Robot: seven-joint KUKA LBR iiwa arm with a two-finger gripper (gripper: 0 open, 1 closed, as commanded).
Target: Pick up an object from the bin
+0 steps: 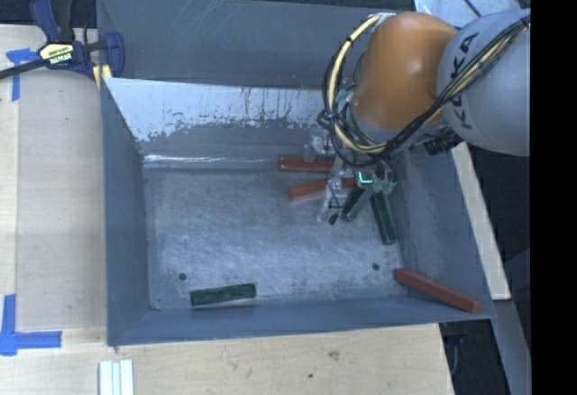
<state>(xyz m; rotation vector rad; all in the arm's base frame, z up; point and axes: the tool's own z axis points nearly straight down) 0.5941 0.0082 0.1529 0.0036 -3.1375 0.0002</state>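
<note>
The arm [491,87] comes in from the right and bends down into the grey bin [122,231]. It has a round orange cover [401,68] near its end. Yellow and black cables [341,91] loop around the cover.

Under the cover is the end effector [343,200]. It is low in the bin, over the back right part of the floor. From here it looks like a small dark clump. I cannot tell if it is open or shut. I cannot tell if it has hold of anything.

Three things lie close to it. One red stick [302,165] lies flat near the back wall, just to the left of the end effector. A second red stick [308,192] lies flat a little nearer the front. Its right end goes up to the end effector. I cannot tell if they touch. A dark green stick [386,220] lies just to the right of the end effector. It points from the end effector toward the front of the bin and leans a bit to the right.

Two more things lie well apart from the end effector. A green block [223,295] lies flat by the front wall, on the left side. A red bar [437,289] lies in the front right corner, tilted, with its far end up on the rim.
</note>
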